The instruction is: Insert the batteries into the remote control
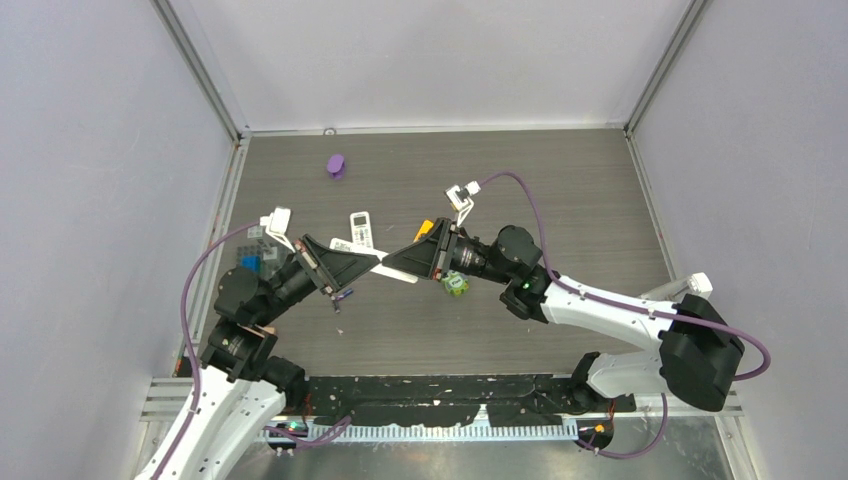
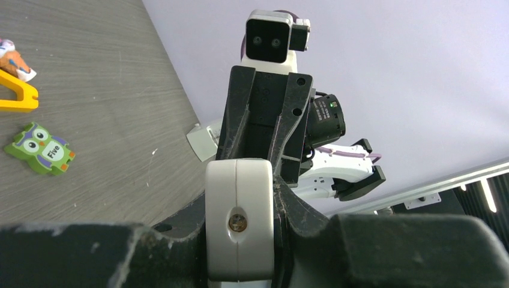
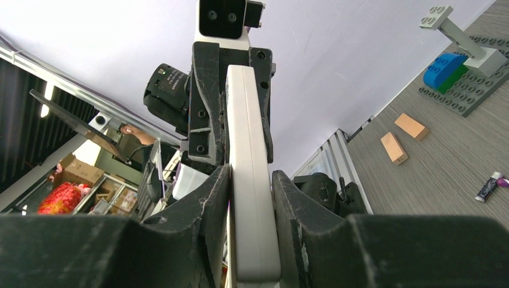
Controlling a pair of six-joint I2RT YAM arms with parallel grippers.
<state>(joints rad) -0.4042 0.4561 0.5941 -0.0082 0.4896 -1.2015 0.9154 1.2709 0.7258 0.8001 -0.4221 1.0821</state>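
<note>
Both grippers hold one white remote control (image 1: 404, 276) between them above the middle of the table. My left gripper (image 1: 372, 262) is shut on one end of it; in the left wrist view the remote's end face (image 2: 240, 222) fills the space between the jaws. My right gripper (image 1: 392, 266) is shut on the other end; in the right wrist view the remote (image 3: 249, 198) stands on edge between the jaws. Two small batteries, one dark and one purple, lie on the table under the left gripper, and also show in the right wrist view (image 3: 489, 186). No third battery shows.
A second white remote (image 1: 360, 230) lies behind the grippers. A green owl block (image 1: 456, 286) and a yellow piece (image 1: 424, 230) lie near the right gripper. A purple lump (image 1: 336, 165) sits far back. A grey baseplate (image 1: 250, 250) with a blue brick and two wooden blocks (image 3: 411, 126) lie at the left.
</note>
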